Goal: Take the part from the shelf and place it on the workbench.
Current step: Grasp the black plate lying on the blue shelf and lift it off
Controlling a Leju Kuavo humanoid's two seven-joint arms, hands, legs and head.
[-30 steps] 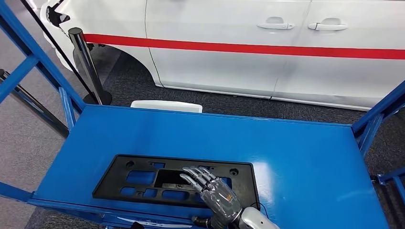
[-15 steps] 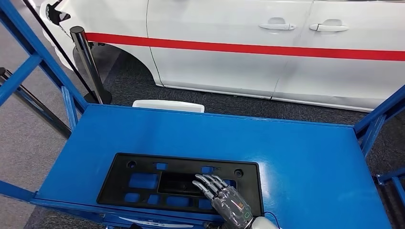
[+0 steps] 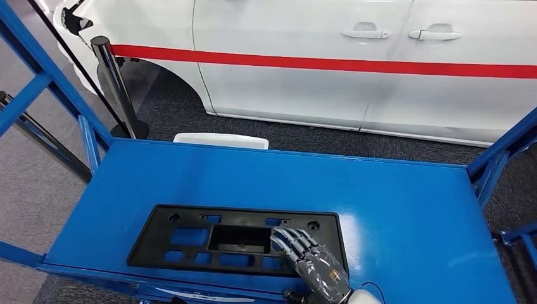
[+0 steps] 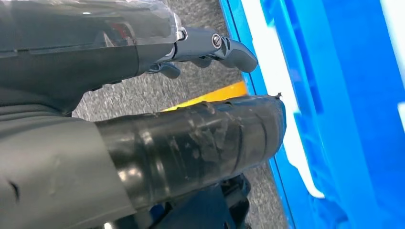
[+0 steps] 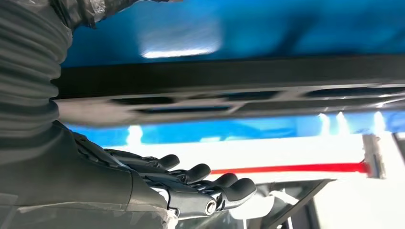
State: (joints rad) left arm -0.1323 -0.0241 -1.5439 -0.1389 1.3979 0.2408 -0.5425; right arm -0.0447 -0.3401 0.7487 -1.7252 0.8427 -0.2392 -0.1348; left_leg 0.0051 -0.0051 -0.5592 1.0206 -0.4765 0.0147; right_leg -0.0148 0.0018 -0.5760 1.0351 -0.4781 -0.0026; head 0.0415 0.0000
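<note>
My right hand [image 3: 313, 261] is over the near right corner of the black part [image 3: 235, 239], fingers apart, thumb propping up its near edge. The part lies tilted on the blue shelf [image 3: 392, 209], near its front edge. A one-cornered grab could tilt it off that edge.

Bright even light; glare on the blue shelf [image 3: 392, 209], wrist views blurred
</note>
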